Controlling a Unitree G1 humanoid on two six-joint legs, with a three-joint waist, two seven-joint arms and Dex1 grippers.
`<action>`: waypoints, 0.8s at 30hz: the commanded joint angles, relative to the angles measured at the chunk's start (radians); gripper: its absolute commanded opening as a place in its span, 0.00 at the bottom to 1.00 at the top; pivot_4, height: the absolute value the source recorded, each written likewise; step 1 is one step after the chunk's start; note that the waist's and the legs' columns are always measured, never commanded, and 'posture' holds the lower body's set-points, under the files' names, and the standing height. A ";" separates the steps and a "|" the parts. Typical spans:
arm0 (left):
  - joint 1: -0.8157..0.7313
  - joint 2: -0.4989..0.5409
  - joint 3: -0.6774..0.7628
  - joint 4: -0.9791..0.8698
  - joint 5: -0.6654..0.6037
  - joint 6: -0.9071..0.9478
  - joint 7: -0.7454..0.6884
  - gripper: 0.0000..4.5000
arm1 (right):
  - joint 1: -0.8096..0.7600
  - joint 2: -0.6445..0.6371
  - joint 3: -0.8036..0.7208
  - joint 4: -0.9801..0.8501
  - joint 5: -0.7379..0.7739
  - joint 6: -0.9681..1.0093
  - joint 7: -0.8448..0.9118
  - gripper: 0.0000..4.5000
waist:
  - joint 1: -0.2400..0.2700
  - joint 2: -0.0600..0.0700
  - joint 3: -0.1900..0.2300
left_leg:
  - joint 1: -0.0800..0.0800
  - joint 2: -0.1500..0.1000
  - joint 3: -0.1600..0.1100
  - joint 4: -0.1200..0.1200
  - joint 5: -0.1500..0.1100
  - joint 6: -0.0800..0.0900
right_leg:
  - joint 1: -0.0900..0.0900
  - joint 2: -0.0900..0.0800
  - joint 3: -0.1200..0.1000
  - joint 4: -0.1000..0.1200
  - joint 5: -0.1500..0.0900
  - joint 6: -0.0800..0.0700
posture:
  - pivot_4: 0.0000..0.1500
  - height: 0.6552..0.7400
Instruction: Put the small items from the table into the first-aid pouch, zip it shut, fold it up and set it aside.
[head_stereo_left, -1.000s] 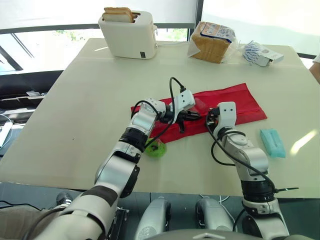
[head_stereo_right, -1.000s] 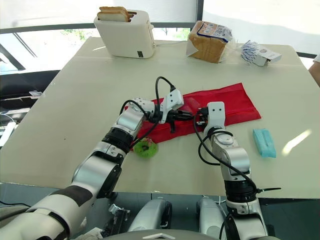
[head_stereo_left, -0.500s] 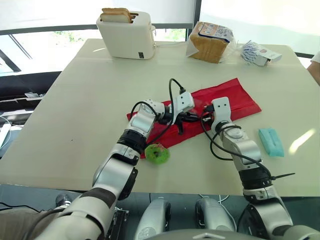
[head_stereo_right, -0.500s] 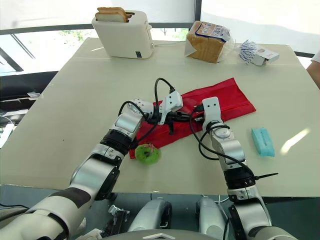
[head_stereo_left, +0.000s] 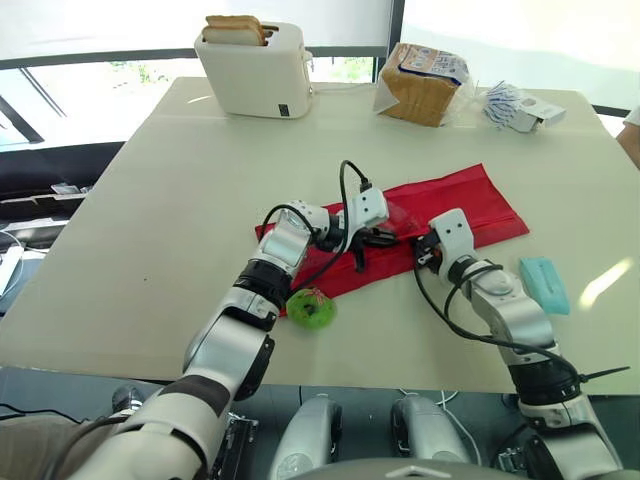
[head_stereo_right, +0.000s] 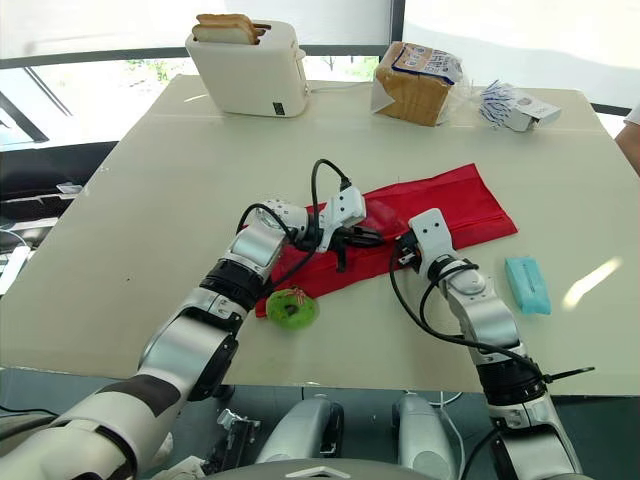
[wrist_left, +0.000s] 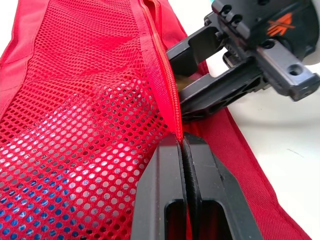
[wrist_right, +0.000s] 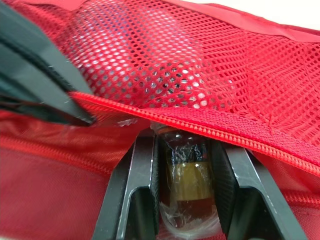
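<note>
Lying back behind my left pincer (wrist_left: 182, 146), beside that forearm, is a green roll (head_stereo_left: 312, 308). The pincer itself is closed tight on the zip edge of the red pouch (head_stereo_left: 470, 200). Facing it, close by, my right pincer (wrist_right: 186, 145) clamps a small wrapped vial (wrist_right: 186, 180) at the pouch's mouth. A teal packet (head_stereo_left: 545, 285) lies well off its outer side.

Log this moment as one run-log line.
left gripper pinching pouch zipper edge | right gripper holding small bottle at pouch opening | green roll and teal packet on table
</note>
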 joint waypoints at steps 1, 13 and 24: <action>-0.021 -0.001 0.005 -0.004 -0.004 -0.022 0.002 0.00 | 0.018 -0.003 -0.047 -0.083 0.010 0.041 -0.019 0.18 | 0.001 0.000 0.000 | 0.000 0.000 0.000 0.000 0.000 0.000 | 0.000 0.000 0.000 0.000 0.000 0.000 | 1.00 1.00; -0.043 -0.007 0.004 0.028 -0.007 -0.048 -0.003 0.00 | -0.024 0.164 -0.147 -0.014 -0.014 0.090 -0.258 0.18 | 0.001 0.000 0.000 | 0.000 0.000 0.000 0.000 0.000 0.000 | 0.000 0.000 0.000 0.000 0.000 0.000 | 1.00 1.00; -0.047 -0.001 -0.001 0.054 0.005 -0.085 -0.009 0.00 | -0.110 0.058 0.007 0.184 -0.100 -0.098 -0.121 0.18 | -0.003 0.000 0.000 | 0.001 0.000 0.001 0.000 0.000 0.000 | 0.000 0.000 0.001 0.000 0.000 0.000 | 1.00 1.00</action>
